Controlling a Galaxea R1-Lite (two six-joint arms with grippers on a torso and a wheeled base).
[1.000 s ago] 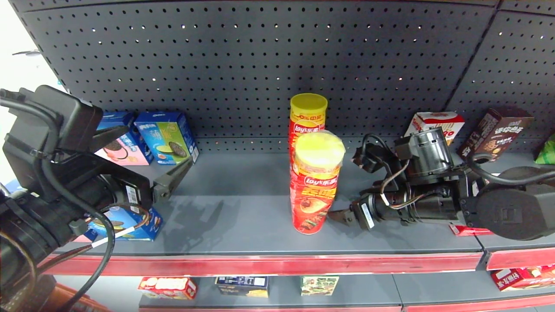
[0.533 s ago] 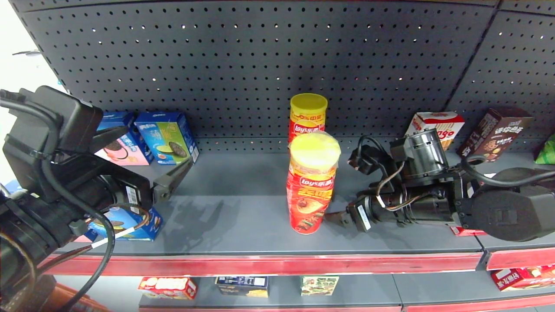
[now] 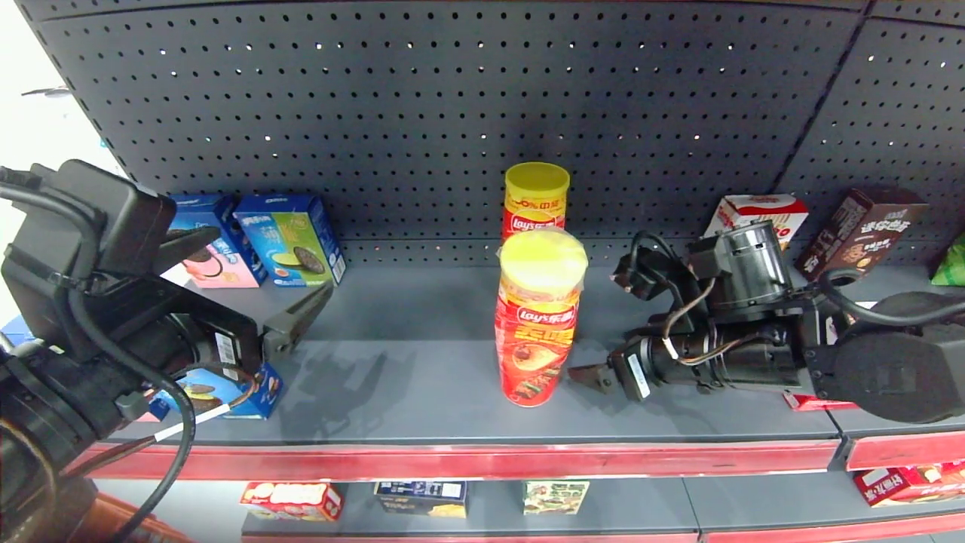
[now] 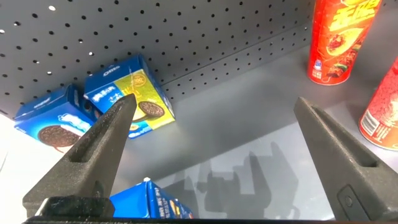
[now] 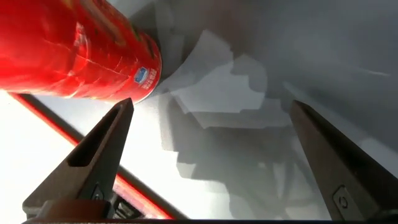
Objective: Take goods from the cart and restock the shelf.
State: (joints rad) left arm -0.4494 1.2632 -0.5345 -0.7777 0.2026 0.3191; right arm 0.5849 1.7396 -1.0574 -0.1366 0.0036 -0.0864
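Two red chip cans with yellow lids stand mid-shelf, the front can (image 3: 537, 324) (image 5: 74, 56) (image 4: 382, 118) just ahead of the back can (image 3: 535, 197) (image 4: 339, 40). My right gripper (image 3: 584, 375) (image 5: 211, 104) lies low on the shelf, just right of the front can's base. It is open, and the can sits outside its fingers. My left gripper (image 3: 273, 260) (image 4: 214, 102) hovers open over the shelf's left part with nothing between its fingers, near the blue cookie boxes (image 3: 290, 240) (image 4: 127, 93).
A third blue cookie box (image 3: 226, 392) lies at the shelf's front left. A white-red box (image 3: 758, 211) and a brown box (image 3: 859, 230) stand at the back right. The pegboard (image 3: 452, 98) closes the back. The red shelf lip (image 3: 467, 458) runs above lower-shelf goods (image 3: 292, 499).
The front can has shifted slightly left and stands straighter. My right gripper has drawn back a little to the right, away from it. The left arm has sunk slightly.
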